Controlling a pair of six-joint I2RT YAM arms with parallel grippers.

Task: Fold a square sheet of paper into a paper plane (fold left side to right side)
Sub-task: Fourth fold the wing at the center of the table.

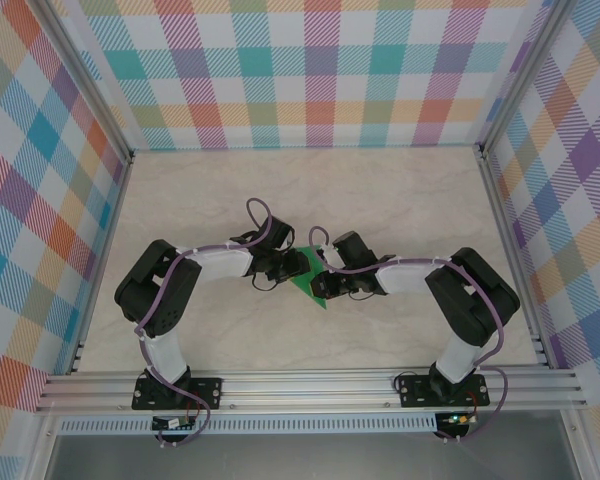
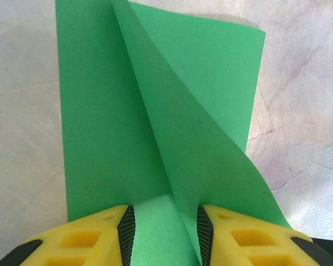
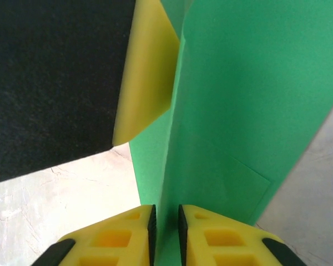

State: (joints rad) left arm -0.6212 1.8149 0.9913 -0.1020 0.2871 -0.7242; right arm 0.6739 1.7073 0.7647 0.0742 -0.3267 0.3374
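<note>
The bright-green sheet of paper [image 1: 311, 282] lies part-folded at the table's middle, between both grippers. In the left wrist view the paper [image 2: 100, 122] lies flat with one flap [image 2: 211, 111] curling up and over to the right. My left gripper [image 2: 165, 224] stands part open, its yellow fingers [image 2: 94, 238] a little apart astride the paper's near edge. My right gripper [image 3: 165, 221] is slightly open around a raised layer of the paper [image 3: 250, 100], pads close together. The left gripper's yellow finger [image 3: 147, 72] shows close beyond it. From above, the left gripper [image 1: 280, 268] and right gripper [image 1: 326, 282] nearly meet.
The pale marbled table [image 1: 310, 190] stretches bare behind the arms. Plaid walls [image 1: 310, 70] close the back and both sides. An aluminium rail [image 1: 310, 385] carrying the arm bases runs along the near edge.
</note>
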